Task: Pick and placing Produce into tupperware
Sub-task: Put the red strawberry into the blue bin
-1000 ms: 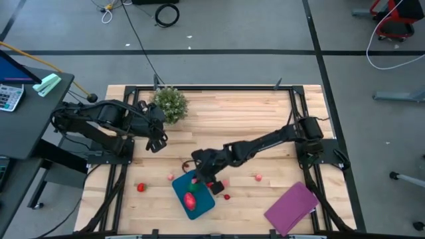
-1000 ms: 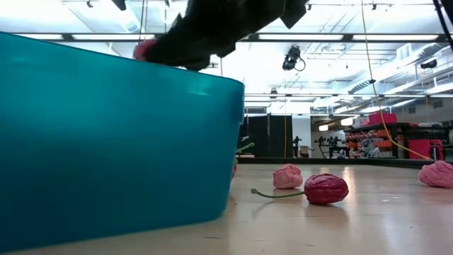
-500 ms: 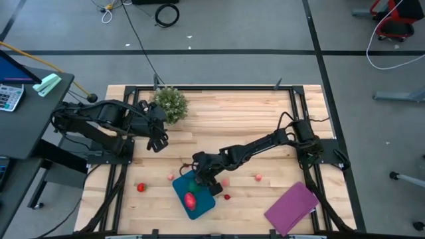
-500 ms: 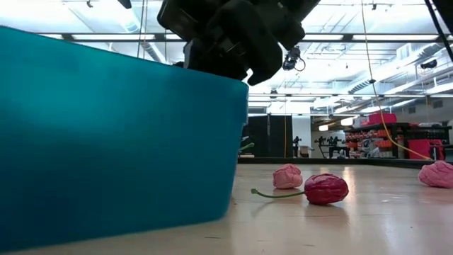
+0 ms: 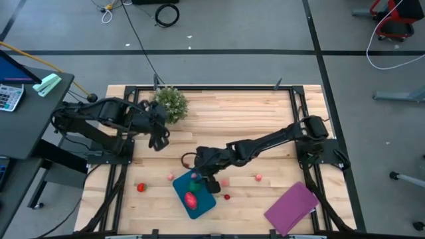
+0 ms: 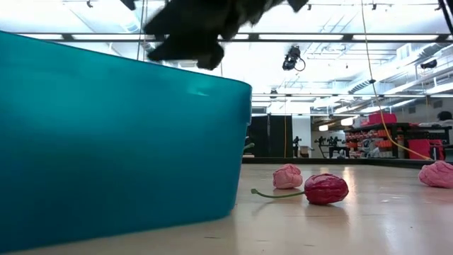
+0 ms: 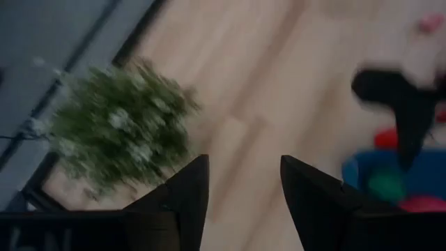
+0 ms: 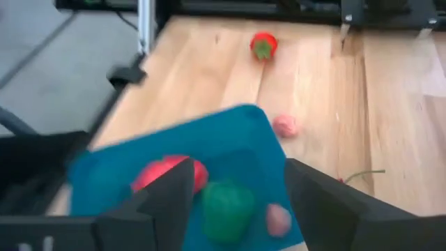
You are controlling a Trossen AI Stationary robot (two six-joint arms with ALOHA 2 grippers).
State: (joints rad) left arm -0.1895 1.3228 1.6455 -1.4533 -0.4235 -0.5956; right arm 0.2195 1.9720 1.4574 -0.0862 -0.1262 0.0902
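The teal tupperware (image 5: pixel 199 202) lies on the wooden table near its front edge. In it lie a red piece (image 8: pixel 167 174), a green piece (image 8: pixel 226 202) and a small pink piece (image 8: pixel 279 219) of produce. My right gripper (image 8: pixel 238 167) hangs open just above the tupperware's far end (image 5: pixel 207 176), nothing between its fingers. Loose produce lies around it: a red strawberry (image 5: pixel 141 188), pink pieces (image 5: pixel 170 177) (image 5: pixel 257 178) and a dark red one with a stem (image 6: pixel 325 188). My left gripper (image 5: pixel 158 141) waits open, off the table top, beside the potted plant (image 5: pixel 169 103).
A flat purple rectangle (image 5: pixel 292 207) lies at the table's near right corner. The bushy plant stands at the far left. Bare wood stretches across the table's far half.
My right gripper came down to the tupperware's rim with a pink piece at its fingers, let it go there and has risen again. The pink piece now lies inside the tupperware beside the green one.
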